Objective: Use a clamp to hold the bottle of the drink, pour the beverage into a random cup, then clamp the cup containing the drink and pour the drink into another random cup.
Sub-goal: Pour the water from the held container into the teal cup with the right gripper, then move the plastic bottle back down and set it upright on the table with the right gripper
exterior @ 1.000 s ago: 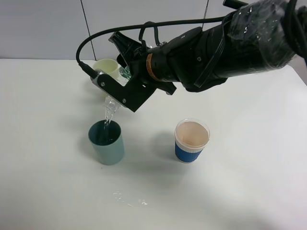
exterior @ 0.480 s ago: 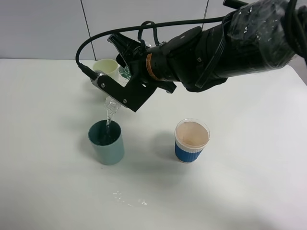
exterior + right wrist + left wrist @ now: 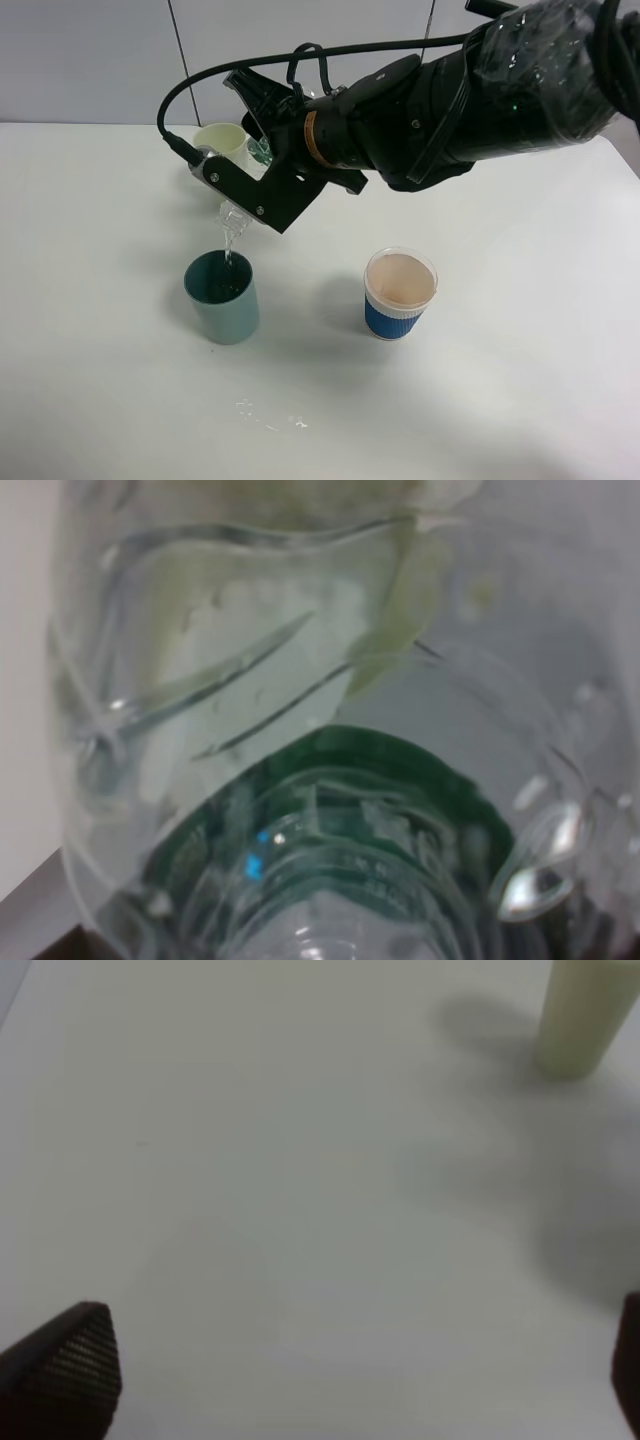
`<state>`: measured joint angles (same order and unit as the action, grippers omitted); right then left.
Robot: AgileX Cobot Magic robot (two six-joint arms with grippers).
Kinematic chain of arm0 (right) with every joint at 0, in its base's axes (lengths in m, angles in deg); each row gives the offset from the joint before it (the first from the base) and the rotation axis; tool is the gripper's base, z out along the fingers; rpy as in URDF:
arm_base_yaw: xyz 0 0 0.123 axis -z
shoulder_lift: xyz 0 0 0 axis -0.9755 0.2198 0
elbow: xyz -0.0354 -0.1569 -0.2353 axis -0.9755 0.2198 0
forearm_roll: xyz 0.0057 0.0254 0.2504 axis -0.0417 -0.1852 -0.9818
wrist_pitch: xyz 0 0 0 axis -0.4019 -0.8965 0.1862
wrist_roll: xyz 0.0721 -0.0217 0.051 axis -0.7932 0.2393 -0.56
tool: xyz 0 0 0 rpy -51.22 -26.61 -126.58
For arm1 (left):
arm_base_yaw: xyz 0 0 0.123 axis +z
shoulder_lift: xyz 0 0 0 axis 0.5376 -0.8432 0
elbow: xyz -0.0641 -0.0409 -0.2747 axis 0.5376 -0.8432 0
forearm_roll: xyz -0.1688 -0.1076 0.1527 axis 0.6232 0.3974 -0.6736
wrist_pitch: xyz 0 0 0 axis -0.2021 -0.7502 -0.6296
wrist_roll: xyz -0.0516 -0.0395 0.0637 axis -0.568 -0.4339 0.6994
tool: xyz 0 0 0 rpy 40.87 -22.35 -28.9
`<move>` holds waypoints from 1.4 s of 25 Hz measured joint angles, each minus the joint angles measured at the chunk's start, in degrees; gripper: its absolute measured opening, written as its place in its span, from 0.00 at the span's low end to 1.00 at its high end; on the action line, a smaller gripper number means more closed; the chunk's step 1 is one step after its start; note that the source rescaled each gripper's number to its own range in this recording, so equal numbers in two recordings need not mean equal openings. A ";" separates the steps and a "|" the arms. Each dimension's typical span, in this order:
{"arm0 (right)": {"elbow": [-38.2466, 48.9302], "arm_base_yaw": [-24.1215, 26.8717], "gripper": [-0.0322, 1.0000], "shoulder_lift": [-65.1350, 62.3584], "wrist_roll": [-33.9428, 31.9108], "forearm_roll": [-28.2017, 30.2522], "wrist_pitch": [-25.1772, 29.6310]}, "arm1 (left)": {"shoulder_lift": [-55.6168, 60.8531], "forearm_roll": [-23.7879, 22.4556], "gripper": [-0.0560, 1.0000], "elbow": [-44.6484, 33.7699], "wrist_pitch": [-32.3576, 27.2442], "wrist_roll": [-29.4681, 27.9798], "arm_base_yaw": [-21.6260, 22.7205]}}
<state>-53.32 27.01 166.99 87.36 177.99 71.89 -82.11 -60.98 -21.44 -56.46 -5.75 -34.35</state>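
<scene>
— Jaws on the right arm: how do they stand?
— Pinched on the bottle [image 3: 231,212]. The clamp [image 3: 245,185] holds it tipped steeply, mouth down, above the white table [image 3: 520,390]. In the right wrist view the bottle [image 3: 320,780] fills the whole picture, with clear ribbed plastic and a band of dark green label.
— Where is the mouth pointing?
— Straight over the teal tumbler [image 3: 222,300]. A thin stream of water [image 3: 229,245] runs from the mouth into its dark green inside.
— And the other cups?
— The blue-sleeved cup [image 3: 399,293] stands upright to the right of the tumbler, apart from it, under the bulky black arm. The pale yellow-green cup [image 3: 222,140] stands behind the clamp, partly hidden by it.
— Anything on the table itself?
— A few droplets [image 3: 270,420] lie near the front edge, in front of the tumbler.
— What about the left gripper [image 3: 350,1370]?
— Its jaws are spread wide, with one dark ribbed fingertip [image 3: 65,1375] at each side of the left wrist view and nothing between them. The same pale yellow-green cup [image 3: 580,1015] shows well beyond them, blurred.
</scene>
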 joint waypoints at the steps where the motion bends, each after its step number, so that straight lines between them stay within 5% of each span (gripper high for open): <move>1: 0.00 0.00 0.05 0.00 0.00 0.00 -0.05 | 0.00 0.00 1.00 0.00 0.00 0.00 0.00; 15: 0.00 0.00 0.05 0.00 6.58 0.00 -0.05 | 0.00 0.00 1.00 0.00 0.00 0.00 0.00; 20: 0.00 0.00 0.05 0.00 3.41 0.05 -0.05 | 0.00 0.00 1.00 0.00 0.00 0.00 0.00; 24: 0.00 0.00 0.05 0.00 -8.98 0.05 -0.05 | 0.00 0.00 1.00 0.00 0.00 0.00 0.00; 32: 0.00 0.00 0.05 0.00 -50.81 -0.77 -0.15 | 0.00 0.00 1.00 0.00 0.00 0.00 0.00; 35: 0.00 0.00 0.05 0.00 -61.45 -1.38 -0.15 | 0.00 0.00 1.00 0.00 0.00 0.00 0.00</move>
<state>-53.32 27.01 166.99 25.90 176.61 71.74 -82.11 -60.98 -21.44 -56.46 -5.75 -34.35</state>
